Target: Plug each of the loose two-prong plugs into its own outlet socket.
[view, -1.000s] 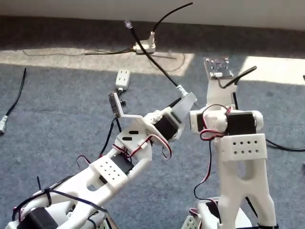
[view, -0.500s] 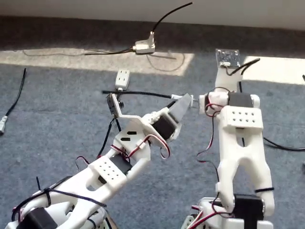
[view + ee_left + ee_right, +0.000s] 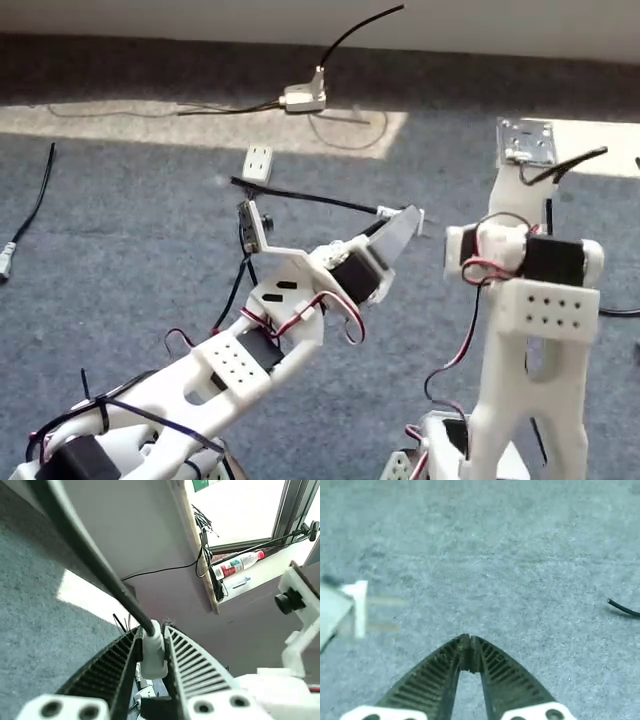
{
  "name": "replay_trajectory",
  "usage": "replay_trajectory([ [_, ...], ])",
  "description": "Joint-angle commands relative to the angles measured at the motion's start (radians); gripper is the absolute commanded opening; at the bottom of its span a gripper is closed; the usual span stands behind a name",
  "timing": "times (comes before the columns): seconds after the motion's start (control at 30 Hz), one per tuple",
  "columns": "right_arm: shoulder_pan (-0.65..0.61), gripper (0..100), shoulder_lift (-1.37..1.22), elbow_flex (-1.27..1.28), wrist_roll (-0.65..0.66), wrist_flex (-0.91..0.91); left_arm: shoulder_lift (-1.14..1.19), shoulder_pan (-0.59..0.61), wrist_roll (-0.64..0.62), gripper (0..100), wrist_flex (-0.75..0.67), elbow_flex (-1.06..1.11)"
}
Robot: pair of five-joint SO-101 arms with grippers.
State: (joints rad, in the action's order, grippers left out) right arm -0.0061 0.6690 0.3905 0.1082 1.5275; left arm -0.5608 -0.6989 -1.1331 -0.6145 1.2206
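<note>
While left claw sits clamped on the plug body, aloft right of the socket, right claw is pinched together, empty; plug looks light, hard, slick, and the stiff cord likely levers it: best gripped on body flanks, prongs clear

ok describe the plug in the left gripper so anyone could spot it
Follow the left arm across the grey carpet to the left gripper. Clamped in it is a small white plug trailing a stiff black cable. Unlike the white cable end lying flat at the carpet's far left, it is held up off the floor.
</note>
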Motion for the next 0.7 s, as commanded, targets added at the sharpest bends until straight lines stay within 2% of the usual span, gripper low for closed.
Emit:
replay_trajectory([
  [0.0,-0.108,1.8,0.125,0.051,0.026,0.062,-0.019,0.028,0.0,0,-0.006,-0.021],
  [0.13,-0.174,1.8,0.131,0.125,0.009,0.005,-0.019,0.025,-0.002,0,-0.006,-0.019],
  [0.23,-0.174,1.8,0.09,0.159,-0.003,-0.087,-0.019,0.022,-0.009,0,-0.006,-0.018],
  [0.4,-0.165,1.8,-0.033,0.17,-0.003,-0.223,-0.022,0.024,-0.098,0,-0.002,-0.016],
  [0.67,-0.108,1.8,-0.214,0.05,0.0,-0.321,-0.025,-0.015,-0.097,0,-0.002,0.005],
])
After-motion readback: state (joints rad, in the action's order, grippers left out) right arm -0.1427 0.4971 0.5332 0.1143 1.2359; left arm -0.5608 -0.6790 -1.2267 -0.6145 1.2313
